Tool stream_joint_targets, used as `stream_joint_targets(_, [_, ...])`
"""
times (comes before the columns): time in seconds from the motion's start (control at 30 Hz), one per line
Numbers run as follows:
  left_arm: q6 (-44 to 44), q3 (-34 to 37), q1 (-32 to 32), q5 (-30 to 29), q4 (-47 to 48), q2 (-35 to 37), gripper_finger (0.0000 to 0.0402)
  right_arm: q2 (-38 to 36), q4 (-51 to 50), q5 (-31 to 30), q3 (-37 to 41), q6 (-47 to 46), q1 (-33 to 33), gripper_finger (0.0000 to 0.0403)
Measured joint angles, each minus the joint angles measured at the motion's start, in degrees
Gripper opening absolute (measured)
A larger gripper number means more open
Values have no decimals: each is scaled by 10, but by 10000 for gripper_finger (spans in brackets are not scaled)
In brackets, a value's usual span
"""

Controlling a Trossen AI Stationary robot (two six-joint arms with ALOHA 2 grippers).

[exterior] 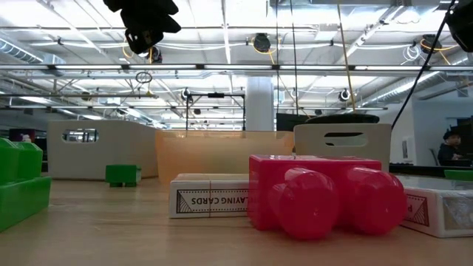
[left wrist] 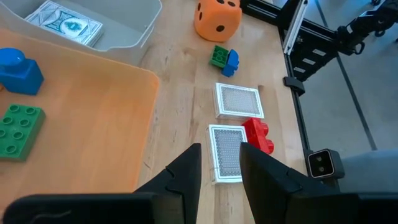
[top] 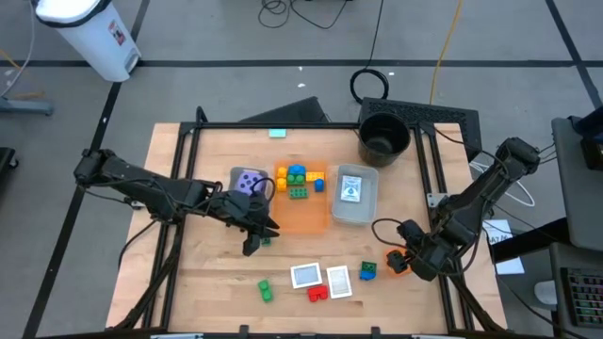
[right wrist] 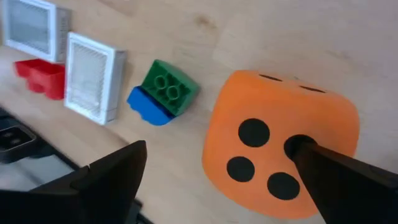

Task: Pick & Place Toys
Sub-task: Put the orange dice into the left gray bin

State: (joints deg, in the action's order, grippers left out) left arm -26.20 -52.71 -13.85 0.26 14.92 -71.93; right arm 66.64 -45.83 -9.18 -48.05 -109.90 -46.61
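Observation:
An orange spotted die (right wrist: 280, 143) sits on the table near the right front; my right gripper (right wrist: 217, 149) hangs over it, open wide, one finger beside it and the other over its spotted face. A green-and-blue brick (right wrist: 160, 93), two whitish cards (top: 306, 275) (top: 337, 281), a red brick (top: 317, 292) and a green brick (top: 266, 289) lie along the front. My left gripper (left wrist: 221, 149) hovers by the orange tray's (top: 306, 217) front left corner, fingers slightly apart and nothing between them. More bricks (top: 298, 181) lie in the orange tray. My right gripper has one fingertip (right wrist: 311, 155) in front of the die's spotted face (right wrist: 255, 134), coming from above at a slant. Whether it touches the die, I cannot tell. The die rests on the table.
A grey tray (top: 369, 209) holding a card deck stands right of the orange tray. A purple die (top: 248, 182) sits left of it. The black bucket (top: 383, 137) is at the far right. A small green brick (top: 267, 240) lies by my left gripper. Bare wood at front left.

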Motion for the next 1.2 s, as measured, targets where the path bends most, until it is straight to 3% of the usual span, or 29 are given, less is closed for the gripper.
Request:
stream_joint_targets(0.7, [7, 0, 0, -4, 1, 0, 113, -32, 21, -28, 12, 18, 0, 399])
stream_joint_targets(0.83, [7, 0, 0, -4, 1, 0, 113, -32, 40, -28, 12, 73, 0, 398])
stream_joint_targets(0.97, [7, 0, 0, -4, 1, 0, 113, -30, 59, -59, 12, 53, 0, 398])
stream_joint_targets(1.2, [6, 0, 0, -4, 1, 0, 113, -33, 4, -100, 11, 70, 17, 397])
